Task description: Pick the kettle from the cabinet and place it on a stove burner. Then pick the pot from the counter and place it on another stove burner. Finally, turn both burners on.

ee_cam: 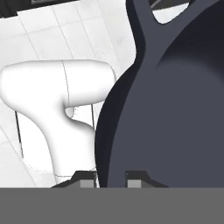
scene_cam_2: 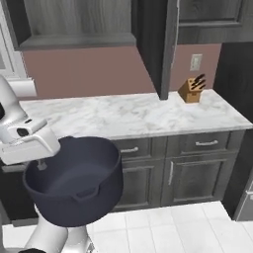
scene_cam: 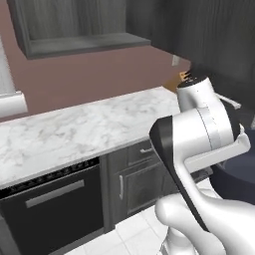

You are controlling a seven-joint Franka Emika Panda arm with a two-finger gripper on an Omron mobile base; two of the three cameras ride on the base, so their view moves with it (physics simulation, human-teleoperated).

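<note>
Dark pot (scene_cam_2: 74, 180) at lower left of right base view, lifted clear of marble desk (scene_cam_2: 133, 114), above white floor tiles (scene_cam_2: 163, 230). End effector (ee_cam: 110, 178) clamped narrowly on pot rim. Knife block (scene_cam_2: 191, 89) upper right.

**Kitchen corner, dusky and plain**

A dusty-rose wall (scene_cam_2: 89, 69) backs dark panelled base cabinets (scene_cam_2: 197, 173) with bar handles. White floor tiles (scene_cam_2: 163, 227) gleam below. A black dishwasher (scene_cam: 50, 209) sits left; a pale outlet (scene_cam_2: 196, 62) marks the wall.
</note>
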